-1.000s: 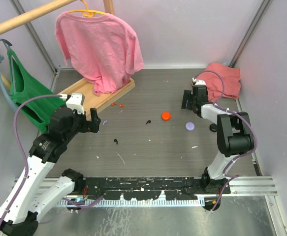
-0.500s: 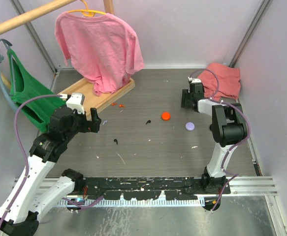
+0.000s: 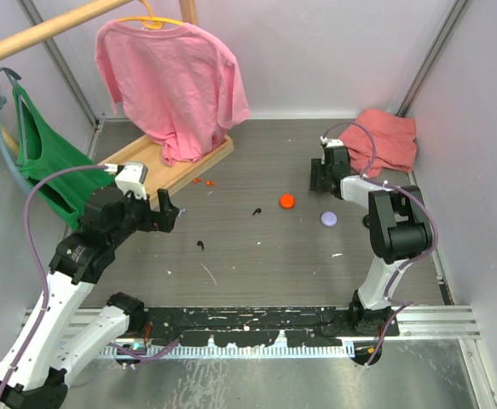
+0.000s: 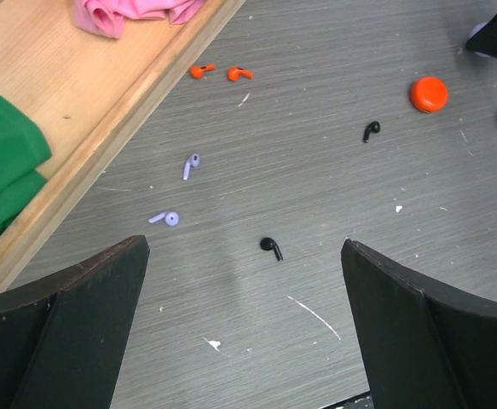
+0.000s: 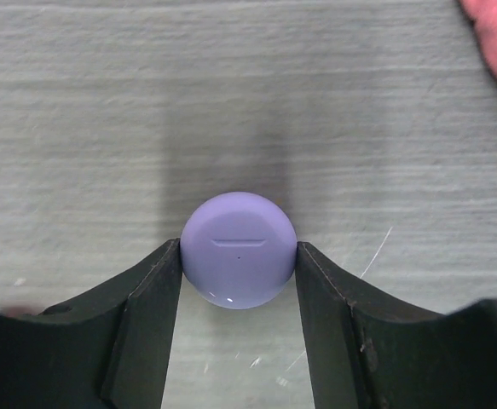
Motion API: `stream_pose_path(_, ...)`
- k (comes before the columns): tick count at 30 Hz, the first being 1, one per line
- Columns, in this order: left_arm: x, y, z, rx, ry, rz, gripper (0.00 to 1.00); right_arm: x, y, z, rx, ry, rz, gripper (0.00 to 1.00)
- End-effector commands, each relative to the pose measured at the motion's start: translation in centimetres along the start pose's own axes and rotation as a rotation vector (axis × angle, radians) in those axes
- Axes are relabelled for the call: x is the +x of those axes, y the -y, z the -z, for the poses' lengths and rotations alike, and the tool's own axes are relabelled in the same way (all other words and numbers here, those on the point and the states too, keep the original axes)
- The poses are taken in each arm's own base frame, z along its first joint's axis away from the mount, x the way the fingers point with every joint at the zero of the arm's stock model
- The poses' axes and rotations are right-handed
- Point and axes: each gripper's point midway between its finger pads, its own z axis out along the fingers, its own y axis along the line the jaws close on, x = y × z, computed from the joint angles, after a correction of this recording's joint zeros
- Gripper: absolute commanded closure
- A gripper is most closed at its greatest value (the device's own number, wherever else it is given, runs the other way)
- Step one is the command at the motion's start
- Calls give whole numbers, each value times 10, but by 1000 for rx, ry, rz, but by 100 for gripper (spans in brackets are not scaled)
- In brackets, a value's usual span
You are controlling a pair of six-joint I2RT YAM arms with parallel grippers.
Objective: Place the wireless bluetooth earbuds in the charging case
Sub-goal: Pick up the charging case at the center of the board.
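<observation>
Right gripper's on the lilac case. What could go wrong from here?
1. The right gripper pinches the round lilac case only at its curved sides, so it may squirt out.
2. The case looks closed and likely needs opening before anything goes in.
3. The lilac earbuds lie tiny and flat close to the wooden board. The open left gripper may nudge them against its edge rather than grasp them.

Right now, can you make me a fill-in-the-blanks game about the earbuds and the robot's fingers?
1. The right fingers touch both sides of a round ____ case.
2. The left fingers stand wide ____, holding nothing.
3. ____ black earbuds lie on the table.
Missing words: lilac, open, two.
</observation>
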Motion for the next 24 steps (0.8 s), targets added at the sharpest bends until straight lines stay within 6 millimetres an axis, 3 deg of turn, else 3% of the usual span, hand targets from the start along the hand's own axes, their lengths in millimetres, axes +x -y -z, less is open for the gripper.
stream_pose_path(1, -22, 17, 4, 87, 80, 34, 2, -29, -30, 38, -71, 118, -10, 55)
stream_pose_path(10, -25, 44, 6, 204, 63, 198, 2, -25, -87, 93, -190, 227, 34, 55)
stream_pose_path(15, -19, 52, -3, 228, 22, 308, 2, -26, -118, 127, -292, 314, 43, 55)
stream_pose_path(24, -10, 85, -33, 379, -40, 504, 3, -26, -166, 192, -495, 487, 62, 57)
